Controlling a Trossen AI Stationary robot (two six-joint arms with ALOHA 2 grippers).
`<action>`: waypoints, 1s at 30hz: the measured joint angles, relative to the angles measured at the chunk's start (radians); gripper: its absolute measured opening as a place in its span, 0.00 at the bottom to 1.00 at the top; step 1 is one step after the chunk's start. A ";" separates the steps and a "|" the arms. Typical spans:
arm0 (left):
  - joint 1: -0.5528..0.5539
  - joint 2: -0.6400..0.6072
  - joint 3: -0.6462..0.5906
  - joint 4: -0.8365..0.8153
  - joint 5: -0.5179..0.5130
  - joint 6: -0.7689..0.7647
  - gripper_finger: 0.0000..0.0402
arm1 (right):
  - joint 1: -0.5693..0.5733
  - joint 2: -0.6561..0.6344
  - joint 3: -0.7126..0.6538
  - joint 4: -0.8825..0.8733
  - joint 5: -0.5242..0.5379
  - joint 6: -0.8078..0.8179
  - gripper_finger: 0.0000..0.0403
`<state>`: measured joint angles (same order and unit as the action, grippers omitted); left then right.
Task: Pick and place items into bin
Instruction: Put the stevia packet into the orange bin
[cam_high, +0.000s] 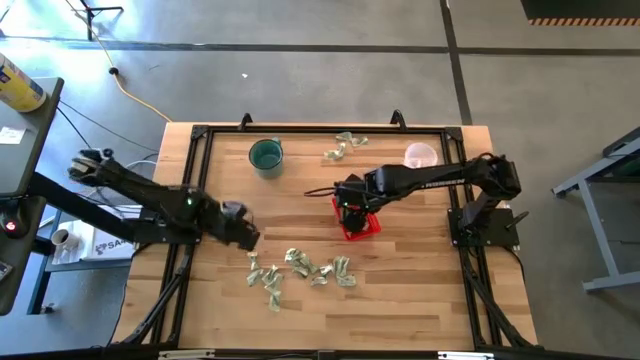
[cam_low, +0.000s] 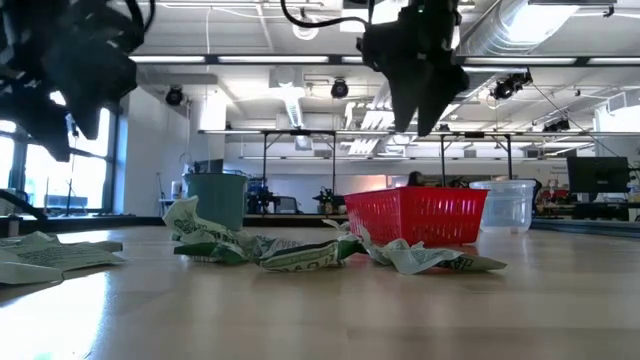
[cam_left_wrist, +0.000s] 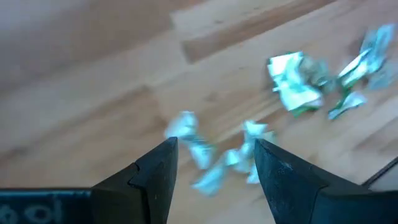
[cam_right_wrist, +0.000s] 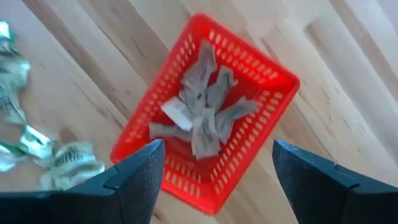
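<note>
The red perforated basket (cam_high: 358, 222) stands on the table right of centre; the right wrist view shows several crumpled wrappers (cam_right_wrist: 202, 115) lying inside it (cam_right_wrist: 267, 93). My right gripper (cam_high: 350, 200) hovers open above the basket, empty. A cluster of pale green-and-whitish wrappers (cam_high: 300, 270) lies near the table's near edge; a smaller group (cam_high: 345, 147) lies by the far edge. My left gripper (cam_high: 245, 232) is open, raised over the table just left of the near cluster, with wrappers (cam_left_wrist: 217, 165) below its fingers.
A teal cup (cam_high: 266, 156) stands at the far left of the table, a clear plastic cup (cam_high: 420, 156) at the far right behind the basket. Black frame rails run along the table's edges. Bare wood lies between cluster and left edge.
</note>
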<state>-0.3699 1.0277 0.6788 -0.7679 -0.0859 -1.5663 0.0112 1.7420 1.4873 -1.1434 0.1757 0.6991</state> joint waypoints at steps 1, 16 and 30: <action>-0.041 0.022 0.000 0.014 -0.027 -0.077 0.61 | -0.006 0.000 0.000 -0.021 -0.004 0.000 0.72; -0.226 0.403 0.084 0.107 -0.075 -0.552 0.61 | -0.030 -0.001 0.001 -0.130 0.136 -0.153 0.72; -0.117 0.532 0.092 0.064 -0.038 -0.521 0.37 | -0.033 -0.001 0.002 -0.137 0.166 -0.184 0.71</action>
<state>-0.4870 1.5597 0.7706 -0.7036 -0.1237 -2.0874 -0.0216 1.7412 1.4891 -1.2805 0.3420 0.5148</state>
